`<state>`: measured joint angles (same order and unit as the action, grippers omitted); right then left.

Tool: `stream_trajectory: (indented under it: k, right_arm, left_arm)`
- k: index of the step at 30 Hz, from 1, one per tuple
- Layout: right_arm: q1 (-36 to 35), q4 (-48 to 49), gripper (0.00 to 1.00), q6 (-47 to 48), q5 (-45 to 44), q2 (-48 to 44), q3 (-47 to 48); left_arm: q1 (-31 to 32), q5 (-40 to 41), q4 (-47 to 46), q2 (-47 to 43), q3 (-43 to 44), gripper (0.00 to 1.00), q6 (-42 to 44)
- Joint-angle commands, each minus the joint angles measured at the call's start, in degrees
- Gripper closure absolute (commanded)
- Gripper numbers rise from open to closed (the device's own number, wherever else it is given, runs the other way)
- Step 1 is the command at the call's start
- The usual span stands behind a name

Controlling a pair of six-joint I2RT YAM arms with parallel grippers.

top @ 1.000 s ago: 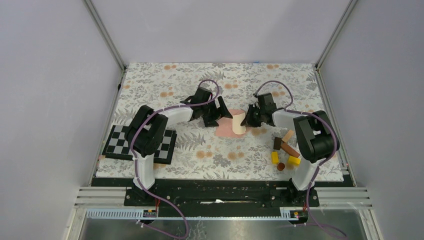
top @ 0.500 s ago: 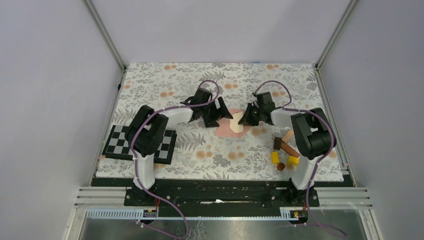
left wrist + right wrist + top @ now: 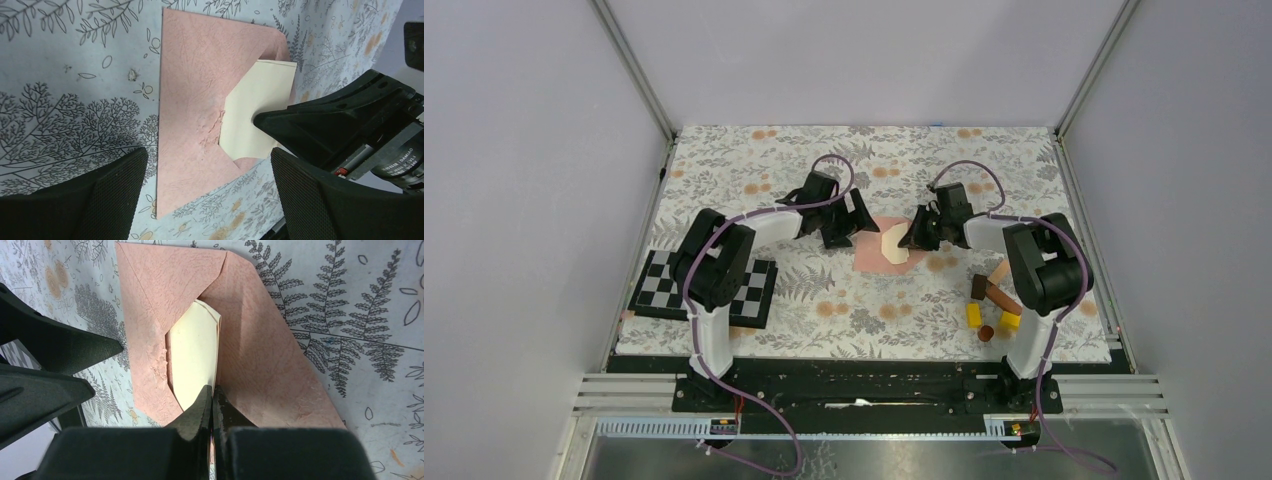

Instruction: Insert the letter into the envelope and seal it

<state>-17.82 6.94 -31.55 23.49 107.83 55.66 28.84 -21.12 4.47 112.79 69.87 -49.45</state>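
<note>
At the middle of the bench (image 3: pixel 754 160), on its floral cover: one envelope (image 3: pixel 190 75), salmon-pink, lying flat with its mouth open. One letter (image 3: pixel 192 350), cream and folded, sits partly inside the envelope with one end showing. Right pincer (image 3: pixel 212 390): closed, gripping the letter's exposed edge. Left pincer (image 3: pixel 209 155): jaws wide apart over the envelope's opposite side, holding nothing.

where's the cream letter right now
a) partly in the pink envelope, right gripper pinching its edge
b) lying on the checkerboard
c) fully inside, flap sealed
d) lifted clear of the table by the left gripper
a: the right wrist view shows the letter partway inside the unsealed envelope, with its near edge pinched in the shut right gripper.
</note>
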Motion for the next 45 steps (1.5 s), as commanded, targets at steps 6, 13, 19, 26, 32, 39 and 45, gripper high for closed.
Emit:
stream_trajectory:
  k: [6,13,19,26,32,39,45]
  right_arm:
    - [-0.2,1.5,1.0,0.1,-0.1,1.9,2.1]
    - [-3.1,3.4,1.0,-2.4,-0.8,3.5,3.3]
    - [-3.6,3.0,1.0,-2.2,-2.5,2.8,3.3]
    - [-3.5,-1.6,0.62,-0.9,-4.2,0.3,4.3]
    - [-3.4,-4.9,0.49,-0.6,-6.3,-0.7,5.4]
    - [-3.3,-6.5,0.5,-0.9,-8.3,-0.7,6.3]
    - [-3.1,-9.8,0.41,-0.8,-10.2,-1.0,7.0]
  left_arm:
    - [1.6,1.4,2.3,1.3,3.4,0.06,3.2]
    - [3.0,-0.4,-0.4,1.7,1.7,0.06,0.1]
    - [2.9,-0.4,-0.7,1.7,1.5,0.06,-0.6]
    - [2.3,0.8,0.2,1.4,1.0,0.06,-0.7]
    - [1.9,0.9,-0.2,1.3,0.6,0.06,-0.9]
    - [1.6,-0.3,-2.4,-0.5,2.6,0.07,1.3]
    - [1.2,-1.5,-3.0,1.9,4.7,0.15,1.1]
